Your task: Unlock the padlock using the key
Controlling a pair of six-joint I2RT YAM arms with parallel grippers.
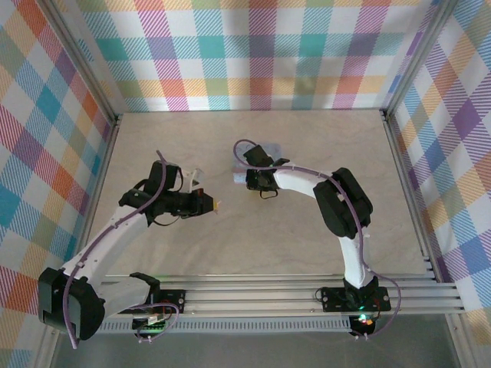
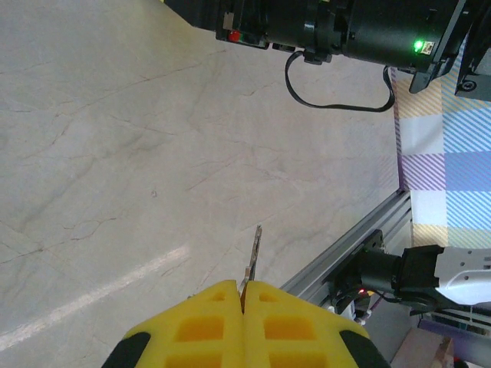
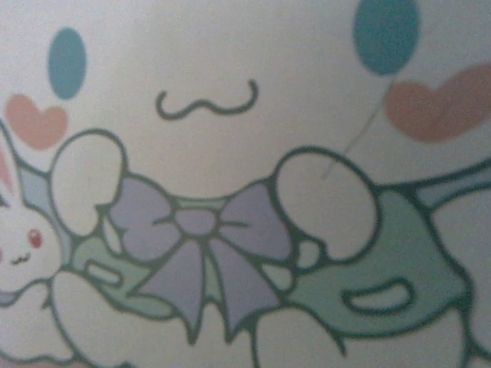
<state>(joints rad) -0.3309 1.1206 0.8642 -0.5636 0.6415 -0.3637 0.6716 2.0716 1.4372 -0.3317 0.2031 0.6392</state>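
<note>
I saw a pale beige, faintly veined tabletop [image 1: 307,230]. One thing lay on it: a small pastel blue-lavender tin box with a cartoon-picture lid [image 1: 238,175], resting near the middle.

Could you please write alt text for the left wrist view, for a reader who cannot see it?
The left gripper, its yellow fingers pressed together, holds a metal key pointing out over the pale table. The right arm's black housing with a green light crosses the top; a plaid wall at right.
</note>
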